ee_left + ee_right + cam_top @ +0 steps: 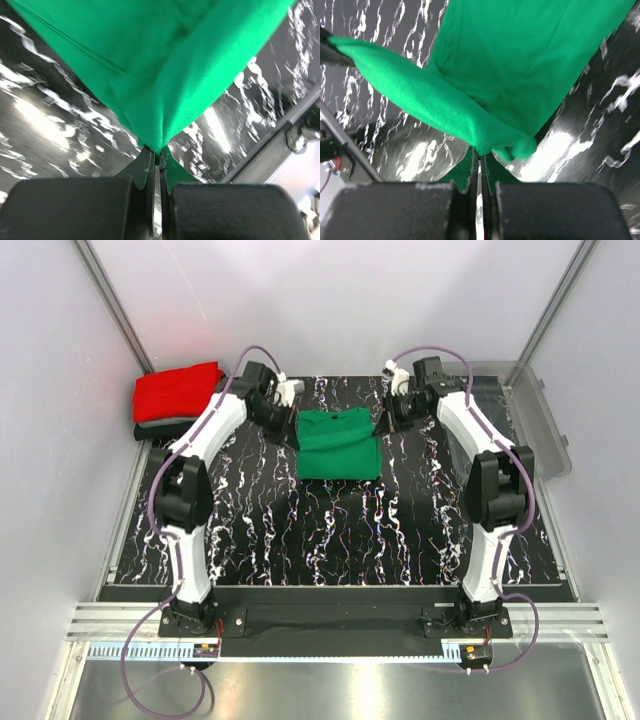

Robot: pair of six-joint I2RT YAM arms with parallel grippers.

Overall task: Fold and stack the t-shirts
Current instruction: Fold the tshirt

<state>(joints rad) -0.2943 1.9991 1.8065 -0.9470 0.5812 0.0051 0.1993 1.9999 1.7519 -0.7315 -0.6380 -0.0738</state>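
Just past the middle of the marbled table (330, 540), toward twelve, lies the green t-shirt (338, 445), partly folded. My left gripper (156, 156) is pinched tight on its eleven-o'clock corner, and my right gripper (480, 156) is clamped on the one-o'clock corner. Both bites look thin, so an uneven pull could slip a corner or skew the fold. The red t-shirt (178, 392) sits at ten.

Clear plastic bin (547, 430) beside black marbled mat (330, 530).
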